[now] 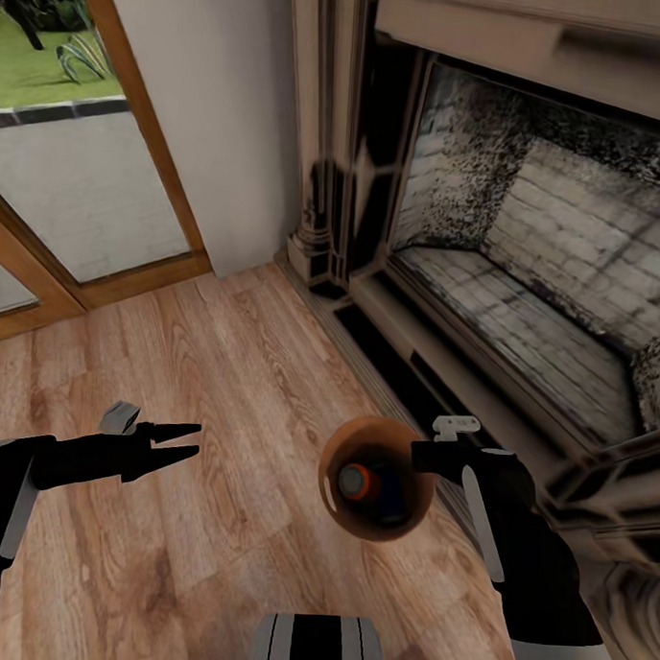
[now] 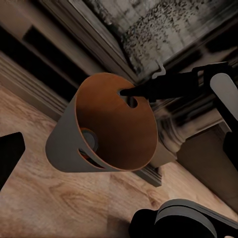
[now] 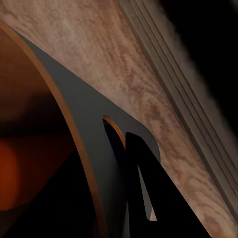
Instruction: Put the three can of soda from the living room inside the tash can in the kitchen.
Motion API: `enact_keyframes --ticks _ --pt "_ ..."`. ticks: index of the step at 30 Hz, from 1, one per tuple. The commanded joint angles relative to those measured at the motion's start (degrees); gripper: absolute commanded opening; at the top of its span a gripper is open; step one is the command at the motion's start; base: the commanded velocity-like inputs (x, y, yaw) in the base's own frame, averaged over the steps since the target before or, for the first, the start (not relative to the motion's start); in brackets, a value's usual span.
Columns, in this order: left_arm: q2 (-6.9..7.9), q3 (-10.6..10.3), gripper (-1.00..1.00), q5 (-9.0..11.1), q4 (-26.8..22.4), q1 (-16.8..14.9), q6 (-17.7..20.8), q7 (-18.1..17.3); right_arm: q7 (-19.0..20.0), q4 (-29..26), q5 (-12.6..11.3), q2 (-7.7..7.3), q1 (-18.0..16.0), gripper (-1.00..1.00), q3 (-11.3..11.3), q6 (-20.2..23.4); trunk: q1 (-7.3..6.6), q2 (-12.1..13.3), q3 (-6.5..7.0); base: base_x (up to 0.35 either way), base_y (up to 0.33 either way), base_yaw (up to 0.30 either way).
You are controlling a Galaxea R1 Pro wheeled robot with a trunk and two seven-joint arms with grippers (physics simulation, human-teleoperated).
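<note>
So the trash can (image 1: pixel 378 478) is held up off the wood floor (image 1: pixel 223 364) by the right gripper (image 1: pixel 422 457), whose fingers (image 2: pixel 141 90) are clamped on the rim right at the handle cutout, one finger inside and one outside as seen from the left wrist view. A tapered bucket shape is shown, pale grey-brown on the outside and smooth orange-brown inside, and it's tipped a bit so the mouth faces up toward the head camera. One orange soda can (image 1: pixel 357 481) with a silver-grey top is seen lying down inside, near the bottom. More cans may be in there, but that can't be told from the dark interior.

The left gripper (image 1: pixel 176 439) is kept well apart, out to the robot's left, with its fingers spread and nothing between them, pointing toward the bin.

A brick-lined fireplace (image 1: pixel 525 262) with sooty grey walls is faced on the right side, and a wood-framed glass door (image 1: pixel 77 194) is seen on the left. So this is the living room, and the carry to the kitchen is probably yet to be done.
</note>
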Motion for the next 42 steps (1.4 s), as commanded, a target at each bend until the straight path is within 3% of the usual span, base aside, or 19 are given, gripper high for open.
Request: enact_keyframes --ticks 1,26,42 --pt "0.0 0.0 1.0 0.0 0.0 0.0 0.0 0.0 0.1 0.0 -1.0 0.0 0.0 -1.0 0.0 0.0 0.0 0.0 0.1 0.0 0.0 0.0" --pt "-0.09 -0.1 1.0 0.0 0.0 0.0 -0.1 0.1 0.1 0.0 -1.1 0.18 0.0 -1.0 0.0 0.0 0.0 0.0 2.4 0.0 0.0 0.051" --pt "-0.09 -0.1 1.0 0.0 0.0 0.0 -0.1 0.1 0.1 0.0 -1.1 0.18 0.0 -1.0 0.0 0.0 0.0 0.0 3.7 0.0 0.0 0.182"
